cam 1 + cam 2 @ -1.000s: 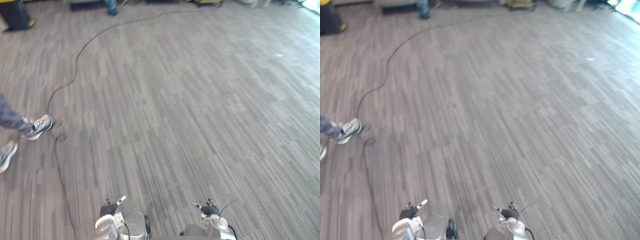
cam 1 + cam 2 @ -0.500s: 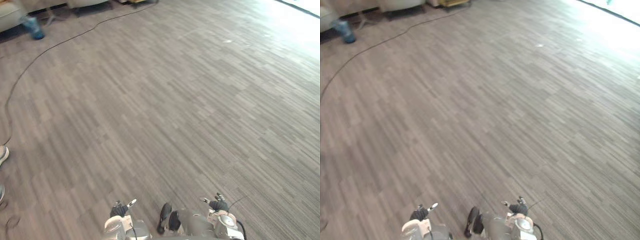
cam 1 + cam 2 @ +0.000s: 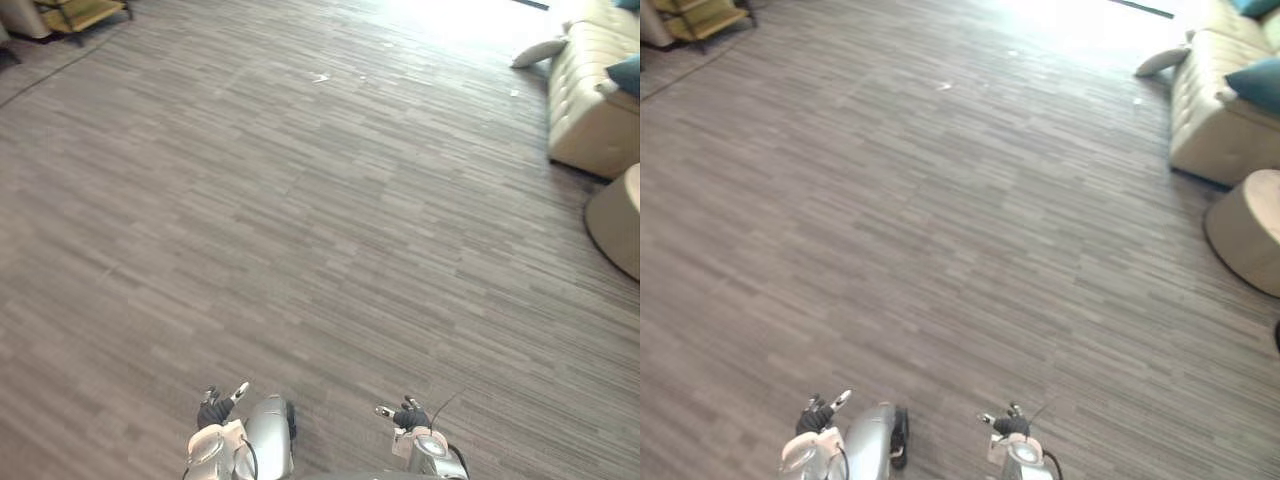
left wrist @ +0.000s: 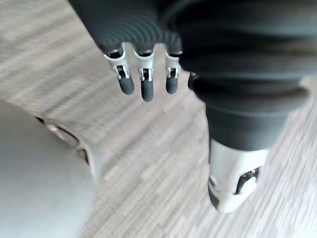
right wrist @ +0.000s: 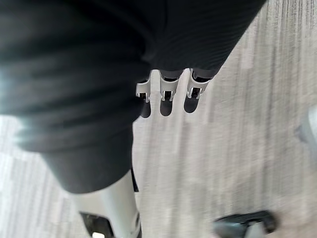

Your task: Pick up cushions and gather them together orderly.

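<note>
A pale cushion (image 3: 538, 51) lies on the floor by the far end of a cream sofa (image 3: 592, 105) at the far right. On the sofa seat rests a teal cushion (image 3: 1254, 84), and a second teal one (image 3: 1254, 6) shows at the sofa's far end. My left hand (image 3: 214, 410) and right hand (image 3: 408, 415) hang low at the bottom edge, several metres from the cushions. In the wrist views the left hand (image 4: 146, 85) and the right hand (image 5: 166, 95) have straight fingers over bare floor and hold nothing.
A round beige pouf (image 3: 1248, 232) stands on the floor in front of the sofa at the right edge. A yellow low cart (image 3: 76, 12) sits at the far left. Grey wood-look flooring stretches between me and the sofa.
The camera has swung to the right: the person's shoes and most of the floor cable have left the picture, and the sofa, cushions and pouf have come in. Both hands hang as before.
</note>
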Available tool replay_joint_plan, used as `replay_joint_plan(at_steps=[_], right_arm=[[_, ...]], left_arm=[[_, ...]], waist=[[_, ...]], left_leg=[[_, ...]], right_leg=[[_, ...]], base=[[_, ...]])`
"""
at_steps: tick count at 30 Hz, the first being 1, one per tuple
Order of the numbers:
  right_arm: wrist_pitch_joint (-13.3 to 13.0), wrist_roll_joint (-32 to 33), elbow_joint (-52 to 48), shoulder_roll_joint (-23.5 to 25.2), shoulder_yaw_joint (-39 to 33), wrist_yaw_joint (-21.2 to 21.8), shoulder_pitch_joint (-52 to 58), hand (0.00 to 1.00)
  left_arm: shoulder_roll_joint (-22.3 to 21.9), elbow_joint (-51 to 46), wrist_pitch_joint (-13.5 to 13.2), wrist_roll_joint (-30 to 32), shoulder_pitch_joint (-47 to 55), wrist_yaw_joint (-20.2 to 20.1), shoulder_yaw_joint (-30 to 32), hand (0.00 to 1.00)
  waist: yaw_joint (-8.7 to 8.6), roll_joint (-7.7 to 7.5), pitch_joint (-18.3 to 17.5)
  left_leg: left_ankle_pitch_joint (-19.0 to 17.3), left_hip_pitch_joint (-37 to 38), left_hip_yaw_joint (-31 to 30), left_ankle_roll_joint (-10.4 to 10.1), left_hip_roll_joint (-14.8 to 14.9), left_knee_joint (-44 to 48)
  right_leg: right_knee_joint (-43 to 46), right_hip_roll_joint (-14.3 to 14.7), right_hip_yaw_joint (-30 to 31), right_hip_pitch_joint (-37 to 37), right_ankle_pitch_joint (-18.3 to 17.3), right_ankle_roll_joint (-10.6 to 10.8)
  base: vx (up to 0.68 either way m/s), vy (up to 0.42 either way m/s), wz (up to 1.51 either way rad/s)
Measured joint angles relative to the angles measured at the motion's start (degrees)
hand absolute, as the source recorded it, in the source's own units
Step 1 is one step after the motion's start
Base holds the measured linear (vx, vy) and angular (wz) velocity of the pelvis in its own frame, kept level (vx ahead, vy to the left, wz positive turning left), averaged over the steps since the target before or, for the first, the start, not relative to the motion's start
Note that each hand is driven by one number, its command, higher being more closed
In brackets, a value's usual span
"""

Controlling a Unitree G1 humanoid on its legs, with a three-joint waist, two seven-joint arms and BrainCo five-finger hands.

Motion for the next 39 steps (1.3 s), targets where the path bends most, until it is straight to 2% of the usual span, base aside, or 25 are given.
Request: replay_joint_plan(at_steps=[3, 5, 6, 9, 10, 11, 12, 13, 14, 15, 16, 18, 20, 23, 25, 27, 29, 30, 31, 32, 33, 34, 36, 37, 39], right_arm=[[-1.09, -0.18, -3.81, 0.05, -2.56, 0.14, 0.70, 0.00], [-1.54, -0.13, -4.91, 0.02, -4.85, 0.09, 0.51, 0.00], [-1.56, -0.15, -5.20, 0.05, -5.91, 0.08, 0.29, 0.00], [-1.54, -0.10, -5.40, 0.09, -6.51, -0.09, 0.36, 0.00], [-1.46, -0.05, -5.71, 0.09, -6.51, -0.03, 0.42, 0.00], [-1.45, -0.13, -5.95, 0.20, -6.57, 0.06, 0.37, 0.00], [-1.58, -0.12, -5.99, -0.12, -6.62, 0.09, 0.28, 0.00], [-1.51, -0.08, -5.91, -0.66, -6.68, 0.35, 0.02, 0.00], [-1.43, 0.00, -5.91, -1.11, -6.44, 0.47, -0.59, 0.00], [-1.36, 0.07, -5.93, -1.30, -6.36, 0.44, -0.80, 0.00], [-1.00, 0.33, -5.32, -1.42, -6.24, 0.21, -1.65, 0.00], [-0.62, 0.55, -2.91, -0.06, -5.29, 0.19, -2.23, 0.00], [-0.04, 0.63, -0.93, 0.69, -2.50, 0.37, -2.72, 0.00], [0.18, 1.09, -0.75, 0.70, -2.47, 0.12, -2.81, 0.00], [0.24, 1.08, -0.19, 0.69, -2.03, -0.32, -2.73, 0.00], [0.30, 1.06, 2.28, 0.59, -0.36, -0.18, -3.06, 0.00], [0.15, 0.95, 2.72, 0.65, 0.04, -0.31, -2.88, 0.00], [0.14, 0.90, 2.78, 0.67, 0.04, -0.33, -2.54, 0.00], [0.14, 0.75, 2.84, 0.66, 0.02, -0.32, -2.33, 0.00], [0.11, -0.06, 2.94, 0.50, -0.02, -0.28, -1.84, 0.00], [0.09, -0.18, 2.97, 0.38, 0.00, -0.26, -1.44, 0.00], [0.10, -0.23, 2.65, 0.14, 0.18, -0.09, -0.56, 0.00], [-0.59, -0.50, 0.44, -0.01, 0.19, 0.00, -0.03, 0.00], [-1.14, -1.30, -0.98, -0.01, 0.09, 0.09, 0.07, 0.00], [-1.68, -1.30, -2.91, 0.00, -0.74, 0.21, 0.20, 0.00]], left_arm=[[-0.42, 1.99, 0.30, 1.53, -1.94, 0.28, -2.32, 0.00], [-0.54, 3.25, 0.43, 1.60, -2.75, 0.20, -4.02, 0.00], [-0.84, 3.36, 0.46, 1.66, -2.63, 0.07, -5.21, 0.00], [-1.26, 3.41, 0.33, 3.04, -2.55, -0.16, -7.94, 0.00], [-1.43, 3.46, 0.38, 3.95, -2.40, -0.59, -8.00, 0.00], [-2.07, 3.53, 0.45, 4.27, -2.10, -0.84, -7.79, 0.00], [-2.28, 3.57, 0.45, 4.58, -1.97, -0.84, -7.82, 0.00], [-2.53, 3.63, 0.53, 5.11, -1.61, -1.06, -7.49, 0.00], [-2.98, 3.20, 0.71, 5.11, -1.92, -1.14, -5.28, 0.00], [-3.09, 2.97, 0.82, 5.07, -1.86, -1.11, -4.80, 0.00], [-3.43, 2.33, 1.05, 4.98, -1.14, -1.08, -3.23, 0.00], [-2.77, 0.67, 0.96, 4.82, -0.51, -1.04, -2.62, 0.00], [-2.11, -1.83, 0.25, 4.37, 1.58, -0.95, -2.04, 0.00], [-3.16, -4.36, -0.29, 2.69, 2.79, -0.77, 0.06, 0.00], [-3.95, -5.40, -1.45, 2.10, 2.85, -0.76, 0.66, 0.00], [-3.36, -5.48, -1.66, 1.49, 2.87, -0.71, 0.70, 0.00], [-2.44, -5.35, -1.35, 1.72, 2.82, -0.67, 0.51, 0.00], [-1.75, -5.03, -1.22, 1.68, 2.96, -0.60, 0.45, 0.00], [-1.46, -4.76, -1.22, 1.63, 2.90, -0.53, 0.38, 0.00], [-0.57, -3.74, -1.09, 1.54, 2.38, -0.16, -0.49, 0.00], [-0.24, -3.11, -0.91, 1.56, 2.18, 0.05, -1.05, 0.00], [0.15, -1.53, -0.28, 1.71, 1.99, 0.29, -2.24, 0.00], [0.03, -0.07, 0.06, 2.31, 1.35, 0.34, -3.59, 0.00], [-0.08, 0.33, 0.06, 2.79, 0.89, 0.26, -4.87, 0.00], [0.02, 0.94, 0.02, 2.79, 0.53, 0.20, -5.59, 0.00]], waist=[[-1.42, 1.57, -0.32], [-2.35, 1.59, -0.21], [-3.39, 1.71, -0.06], [-3.77, 1.29, -0.02], [-3.99, 0.93, -0.26], [-4.75, 2.28, -0.75], [-4.82, 3.15, -1.07], [-4.80, 4.50, -1.88], [-4.84, 6.31, -0.95], [-4.81, 7.06, -0.62], [-4.69, 8.62, 0.22], [-3.69, 7.55, 1.08], [-2.86, 5.59, 1.30], [-1.68, 6.19, 1.18], [-0.64, 6.20, 1.16], [0.59, 4.75, -0.46], [0.53, 2.25, -2.18], [0.61, 0.85, -2.83], [0.59, 0.44, -2.70], [0.24, -0.24, -2.25], [0.11, -0.25, -2.20], [-0.42, 0.51, -1.77], [-1.33, 1.74, -1.85], [-2.01, 2.36, -2.12], [-2.87, 2.39, -2.04]], left_leg=[[-1.76, 10.61, 0.00, -0.81, -0.90, -10.17], [-2.22, 15.39, -0.22, -1.64, -1.21, -13.72], [-2.30, 18.83, -0.20, -1.93, -1.30, -16.68], [-3.97, 24.21, -1.17, -4.90, -2.50, -18.83], [-4.57, 26.28, -2.06, -5.94, -3.06, -18.42], [-4.45, 27.06, -4.41, -6.30, -1.35, -15.42], [-4.34, 26.76, -4.86, -6.48, -0.32, -13.75], [-2.50, 23.31, -5.20, -8.70, 1.97, -4.39], [5.67, 16.76, -5.62, -9.04, 4.36, 11.95], [9.71, 14.72, -5.95, -9.25, 5.14, 17.11], [12.25, 8.81, -5.93, -9.44, 8.37, 30.88], [8.26, 2.98, -4.43, -7.78, 9.80, 38.57], [4.43, -5.87, -3.31, -5.46, 9.95, 35.74], [2.26, -14.08, -3.07, -4.43, 9.46, 18.69], [6.98, -18.37, -3.08, -6.13, 7.68, -0.02], [15.84, -18.49, -1.68, -5.56, 6.94, -1.01], [11.44, -18.71, 0.33, -2.25, 5.20, 1.41], [9.17, -16.95, 1.78, -0.79, 3.80, 1.89], [8.42, -15.72, 2.08, -0.71, 3.19, 1.84], [6.04, -11.20, 2.74, -0.19, 1.43, 1.09], [5.12, -9.05, 2.78, 0.00, 0.73, 0.49], [3.50, -3.13, 2.73, 0.09, -0.52, -1.76], [2.89, 4.01, 2.51, 0.14, -1.42, -7.01], [2.65, 7.98, 1.44, 0.16, -1.62, -11.35], [1.89, 12.03, 0.21, -0.55, -1.82, -14.61]], right_leg=[[-4.68, -2.67, -16.41, -12.98, -3.83, -6.51], [-15.61, -3.05, -23.42, -17.13, -3.56, -8.18], [-26.83, -2.57, -27.58, -17.53, -1.41, -9.64], [-40.41, -1.00, -29.46, -18.74, 3.65, -12.56], [-40.78, -0.94, -28.72, -19.30, 6.41, -17.17], [-36.14, -0.82, -28.73, -19.45, 8.54, -21.70], [-35.09, -0.40, -29.30, -19.22, 7.34, -21.66], [-33.81, 1.23, -29.88, -18.08, 4.10, -21.17], [-34.73, 3.58, -28.91, -14.90, 1.57, -20.75], [-35.66, 4.54, -28.25, -13.51, 1.24, -20.66], [-38.56, 7.37, -25.74, -8.19, 0.08, -20.70], [-42.95, 8.56, -21.65, 0.28, -1.22, -20.47], [-50.51, 8.24, -15.95, 9.15, -1.79, -19.40], [-54.23, 6.45, -9.89, 14.49, -2.97, -16.27], [-55.32, 3.49, -5.75, 18.93, -7.53, -13.37], [-55.86, 0.96, -1.71, 22.17, -10.38, -12.14], [-51.97, -1.68, 0.87, 19.93, -7.51, -12.20], [-44.90, -3.17, 2.38, 17.74, -5.11, -8.21], [-41.12, -3.52, 2.98, 16.66, -4.23, -6.67], [-27.07, -4.01, 4.67, 12.41, 0.59, -0.29], [-20.44, -3.91, 5.04, 10.52, 2.51, 3.05], [-7.16, -3.91, 3.89, 5.81, 4.42, 4.40], [1.02, -4.08, -0.60, -1.52, 3.11, 1.85], [1.02, -4.12, -5.36, -7.61, 1.28, -1.44], [-4.40, -4.19, -9.84, -13.62, -0.31, -3.90]], base=[[0.62, 0.229, -0.16], [0.51, 0.119, 0.18], [0.55, 0.084, 0.24], [0.61, 0.010, 0.23], [0.78, -0.073, 0.41], [0.79, -0.098, 0.39], [0.80, -0.121, 0.22], [0.77, -0.146, -0.22], [0.76, -0.137, -0.35], [0.88, -0.080, -0.71], [0.87, -0.015, -0.90], [0.70, 0.015, -0.97], [0.62, 0.066, -1.10], [0.57, 0.227, -0.99], [0.74, 0.417, -0.97], [0.72, 0.442, -0.78], [0.75, 0.442, -0.48], [0.73, 0.441, -0.28], [0.72, 0.414, -0.13], [0.55, 0.296, -0.01], [0.64, 0.297, 0.01], [0.68, 0.256, -0.02], [0.58, 0.190, 0.06], [0.47, 0.092, 0.27], [0.49, 0.059, 0.33]])
